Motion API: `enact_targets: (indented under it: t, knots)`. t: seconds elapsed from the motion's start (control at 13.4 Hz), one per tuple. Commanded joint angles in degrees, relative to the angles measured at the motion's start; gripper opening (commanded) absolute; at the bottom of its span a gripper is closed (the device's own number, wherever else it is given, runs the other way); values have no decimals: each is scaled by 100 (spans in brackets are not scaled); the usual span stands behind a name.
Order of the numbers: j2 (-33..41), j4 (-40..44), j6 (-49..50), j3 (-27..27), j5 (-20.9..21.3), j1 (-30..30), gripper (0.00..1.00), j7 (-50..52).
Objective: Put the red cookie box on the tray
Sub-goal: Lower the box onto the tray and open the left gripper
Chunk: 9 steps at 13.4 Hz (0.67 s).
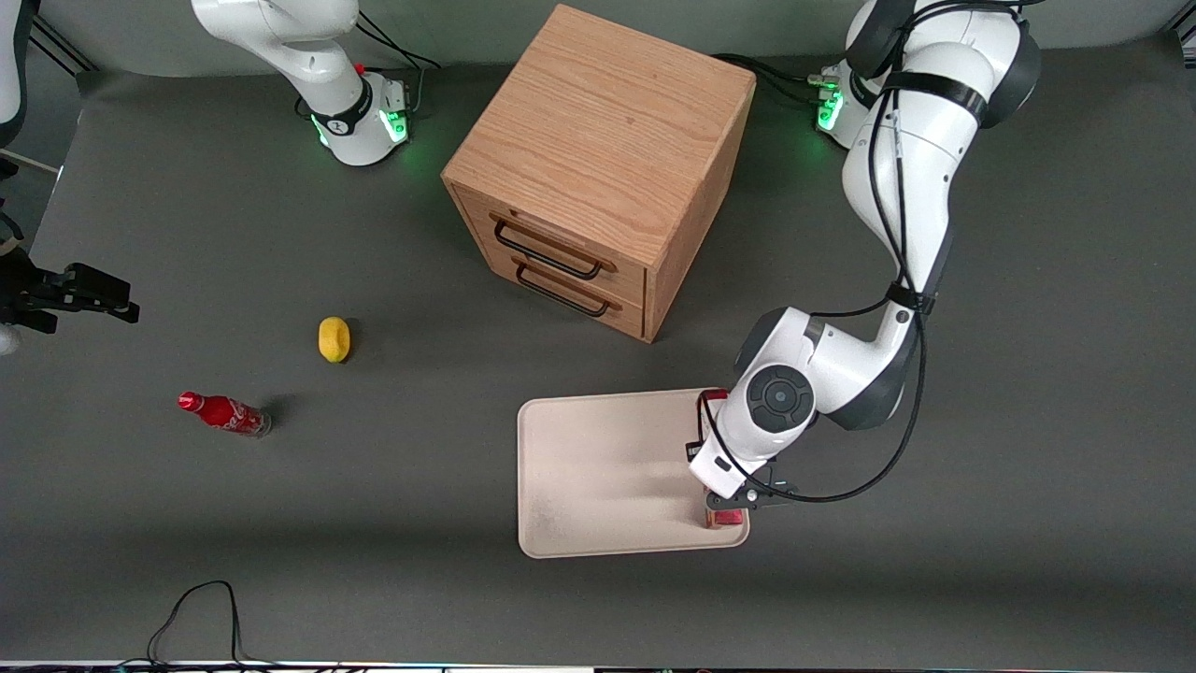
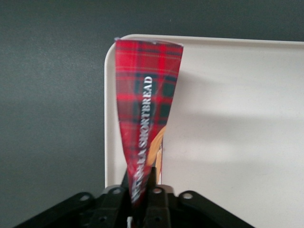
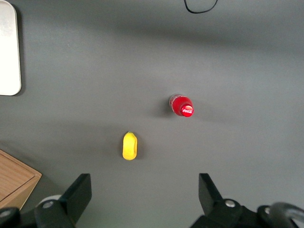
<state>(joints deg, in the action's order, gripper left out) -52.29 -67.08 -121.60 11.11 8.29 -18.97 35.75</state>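
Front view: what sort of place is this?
Likely a robot lab tabletop, not a home: fixed arm bases, dark mat, staged props, a wooden drawer cabinet and a cola bottle. The gripper holds the red cookie box over the tray.

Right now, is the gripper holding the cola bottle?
No, the gripper is shut on the cookie box over the tray; the bottle stands apart on the table.

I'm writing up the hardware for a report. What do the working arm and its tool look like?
The left arm has glossy white rounded shells with dark grey to black joint sections, and a round dark cap on the wrist housing. Black cables run loosely along it, strapped by a black band. Its base glows green. The tool, above the tray, is matte black with small round holes.
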Motion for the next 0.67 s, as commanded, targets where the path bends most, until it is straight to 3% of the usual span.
enact_targets:
  t: [0.0,0.3,0.6]
  knots:
    - [70,-25,4,-4,67,-19,100,126]
    - [402,45,538,5,32,25,100,126]
    - [1772,-33,2348,23,-38,323,100,20]
